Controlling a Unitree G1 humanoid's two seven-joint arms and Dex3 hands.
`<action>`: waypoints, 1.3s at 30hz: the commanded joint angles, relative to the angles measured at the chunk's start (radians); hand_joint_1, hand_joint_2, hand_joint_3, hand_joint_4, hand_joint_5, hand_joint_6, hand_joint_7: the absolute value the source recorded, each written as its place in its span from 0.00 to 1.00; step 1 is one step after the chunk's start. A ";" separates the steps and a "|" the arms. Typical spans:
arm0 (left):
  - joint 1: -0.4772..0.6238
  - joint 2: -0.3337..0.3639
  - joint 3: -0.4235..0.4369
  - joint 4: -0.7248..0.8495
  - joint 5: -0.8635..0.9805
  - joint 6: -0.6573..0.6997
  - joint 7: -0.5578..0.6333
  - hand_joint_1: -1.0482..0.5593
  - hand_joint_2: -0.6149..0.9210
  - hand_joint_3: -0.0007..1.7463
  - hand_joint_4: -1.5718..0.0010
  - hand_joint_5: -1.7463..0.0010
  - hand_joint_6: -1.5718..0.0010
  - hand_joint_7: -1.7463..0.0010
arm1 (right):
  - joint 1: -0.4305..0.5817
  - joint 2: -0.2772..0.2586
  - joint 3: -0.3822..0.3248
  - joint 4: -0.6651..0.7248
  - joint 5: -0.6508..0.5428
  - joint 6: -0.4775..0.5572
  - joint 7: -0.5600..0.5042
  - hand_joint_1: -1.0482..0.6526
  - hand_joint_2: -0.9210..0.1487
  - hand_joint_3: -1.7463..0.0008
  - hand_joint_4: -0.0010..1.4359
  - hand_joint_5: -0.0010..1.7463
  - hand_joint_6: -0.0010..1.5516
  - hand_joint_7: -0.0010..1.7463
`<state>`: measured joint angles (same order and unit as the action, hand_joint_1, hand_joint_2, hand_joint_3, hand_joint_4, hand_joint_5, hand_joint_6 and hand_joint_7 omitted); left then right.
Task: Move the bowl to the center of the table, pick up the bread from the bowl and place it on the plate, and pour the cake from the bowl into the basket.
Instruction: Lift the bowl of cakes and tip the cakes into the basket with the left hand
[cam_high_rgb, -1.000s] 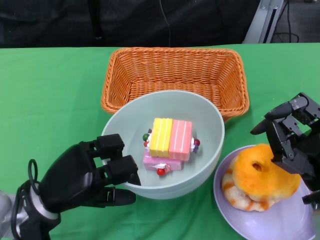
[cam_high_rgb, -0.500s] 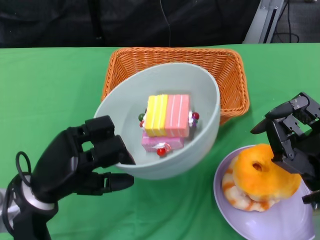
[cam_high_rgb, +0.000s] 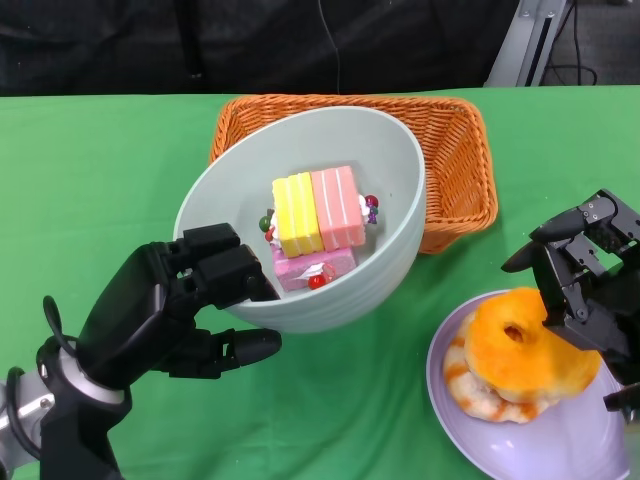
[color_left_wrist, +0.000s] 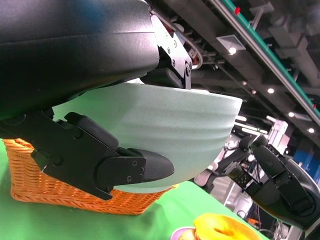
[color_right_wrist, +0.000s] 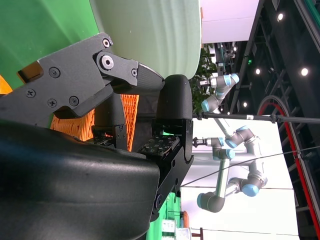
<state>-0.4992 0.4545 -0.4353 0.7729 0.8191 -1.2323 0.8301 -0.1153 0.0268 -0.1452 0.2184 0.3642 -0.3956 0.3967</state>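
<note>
Bowl (cam_high_rgb: 300, 215) lifted higher, tilted over basket (cam_high_rgb: 455, 150)

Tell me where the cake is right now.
In the head view, the cake sits inside the bowl, which the left hand holds tilted over the basket's front edge.

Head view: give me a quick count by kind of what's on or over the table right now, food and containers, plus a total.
Bowl: 1, gripped by the left hand and lifted over the basket's near edge
Cake: 3, in the bowl
Basket: 1
Plate: 1
Bread: 2, on the plate, right hand beside it
Total: 8
</note>
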 joint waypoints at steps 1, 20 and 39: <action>-0.010 0.000 0.043 -0.001 -0.019 -0.017 -0.013 0.59 0.89 0.45 0.56 0.03 0.57 0.20 | -0.015 -0.009 -0.013 0.010 0.008 -0.010 0.000 0.52 0.26 0.52 0.48 0.91 0.41 0.73; -0.027 -0.007 0.116 -0.061 0.029 -0.036 -0.035 0.58 0.86 0.46 0.55 0.04 0.58 0.19 | -0.032 0.002 -0.009 0.042 -0.004 -0.032 -0.009 0.52 0.28 0.50 0.49 0.91 0.42 0.73; -0.159 -0.068 0.121 0.077 -0.056 -0.017 -0.242 0.55 0.92 0.42 0.57 0.03 0.63 0.13 | -0.035 0.000 -0.005 0.060 -0.016 -0.041 -0.015 0.51 0.26 0.52 0.50 0.91 0.41 0.73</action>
<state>-0.6283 0.3803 -0.3249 0.8357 0.7905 -1.2504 0.5994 -0.1447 0.0336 -0.1408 0.2750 0.3423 -0.4316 0.3855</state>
